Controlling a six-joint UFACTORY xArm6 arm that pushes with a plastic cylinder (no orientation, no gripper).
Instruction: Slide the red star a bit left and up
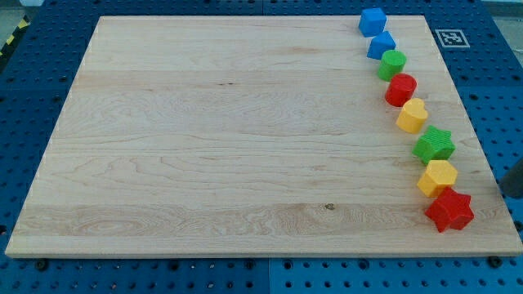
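Observation:
The red star (449, 211) lies near the board's bottom right corner, at the lower end of a curved line of blocks. A yellow hexagon block (438, 177) touches it just above. My tip (503, 193) shows as a dark rod end at the view's right edge. It is off the board, to the right of the red star and slightly above it, and touches no block.
The line runs up from the yellow block: green star (434, 145), yellow block (413, 115), red round block (400, 90), green block (392, 64), blue block (381, 45), blue cube (372, 21). The blue table has a black-and-white marker (449, 37) just off the wooden board's top right edge.

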